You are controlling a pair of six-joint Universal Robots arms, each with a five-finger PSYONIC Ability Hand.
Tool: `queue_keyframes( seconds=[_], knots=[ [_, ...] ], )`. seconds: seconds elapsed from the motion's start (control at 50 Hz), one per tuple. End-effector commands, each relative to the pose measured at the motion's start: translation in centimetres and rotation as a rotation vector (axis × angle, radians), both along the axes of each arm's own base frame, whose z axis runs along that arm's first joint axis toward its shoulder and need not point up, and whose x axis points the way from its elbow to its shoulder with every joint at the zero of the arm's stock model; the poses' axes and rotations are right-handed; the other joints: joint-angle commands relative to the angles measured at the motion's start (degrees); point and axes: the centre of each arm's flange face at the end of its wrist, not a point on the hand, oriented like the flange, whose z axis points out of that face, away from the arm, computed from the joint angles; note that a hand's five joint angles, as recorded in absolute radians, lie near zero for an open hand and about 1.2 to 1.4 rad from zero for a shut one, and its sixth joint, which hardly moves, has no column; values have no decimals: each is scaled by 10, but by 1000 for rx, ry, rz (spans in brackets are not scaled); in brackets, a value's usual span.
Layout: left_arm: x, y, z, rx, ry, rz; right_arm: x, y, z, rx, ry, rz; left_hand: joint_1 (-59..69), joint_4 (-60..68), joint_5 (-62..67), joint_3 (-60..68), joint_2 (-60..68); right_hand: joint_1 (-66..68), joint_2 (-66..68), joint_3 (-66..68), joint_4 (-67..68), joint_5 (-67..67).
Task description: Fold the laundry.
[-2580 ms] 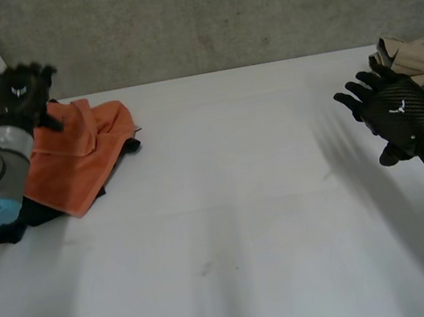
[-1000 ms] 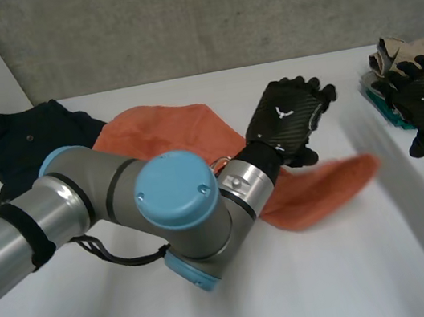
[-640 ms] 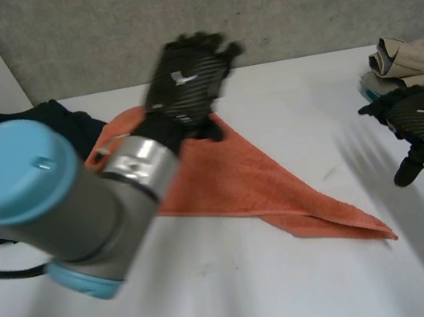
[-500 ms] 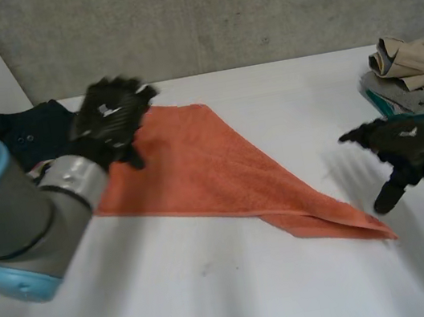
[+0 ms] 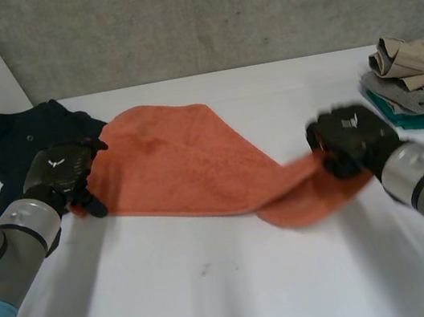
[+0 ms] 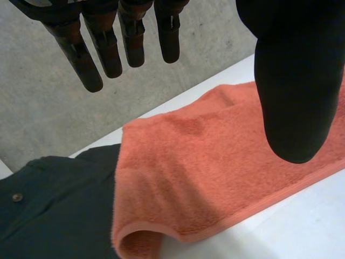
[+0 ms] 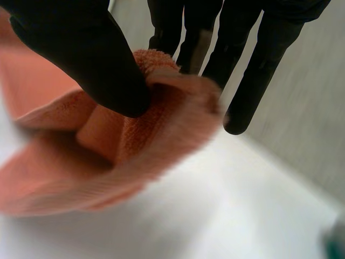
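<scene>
An orange towel [image 5: 190,170] lies spread across the middle of the white table [image 5: 220,303], tapering to a corner on the right. My right hand [image 5: 349,138] is shut on that right corner and holds it lifted off the table. In the right wrist view the thumb [image 7: 91,59] pinches the towel [image 7: 135,145] against the fingers. My left hand [image 5: 61,171] hovers at the towel's left end, open. Its straight fingers [image 6: 91,54] and thumb stand apart above the towel's [image 6: 215,162] hemmed left edge, which curls up at its near corner.
A dark buttoned garment [image 5: 25,137] lies at the back left, partly under the towel's left end, and appears beside it as the dark garment [image 6: 54,210]. A stack of beige, grey and teal clothes [image 5: 418,75] sits at the right edge. A concrete wall runs along the back.
My left hand swung back from the middle to the towel's left end. My right hand came in from the right, closed on the towel's right corner and raised it.
</scene>
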Motion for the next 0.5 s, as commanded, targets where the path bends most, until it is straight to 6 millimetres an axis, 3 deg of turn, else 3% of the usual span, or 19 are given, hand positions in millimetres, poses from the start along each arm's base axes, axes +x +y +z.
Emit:
queue_keyframes(
  seconds=[0.02, 0.16, 0.38, 0.5],
  knots=[
    [-8, 10, -6, 31, 28, -10, 19, 22, 94, -261, -95, 63, 5, 15, 20, 14, 12, 158, 126, 122, 116, 129],
    [-7, 18, -28, 99, 7, 51, 42, 47, 162, -361, -148, 103, 5, 15, 20, 14, 12, 158, 126, 122, 116, 129],
    [-20, 10, -44, 124, 50, 59, 55, 77, 210, -469, -241, 135, 8, 18, 23, 17, 15, 158, 126, 122, 116, 129],
    [-43, 14, -59, 128, 27, 16, 54, 83, 226, -506, -273, 106, 10, 20, 25, 19, 17, 158, 126, 122, 116, 129]
  ],
)
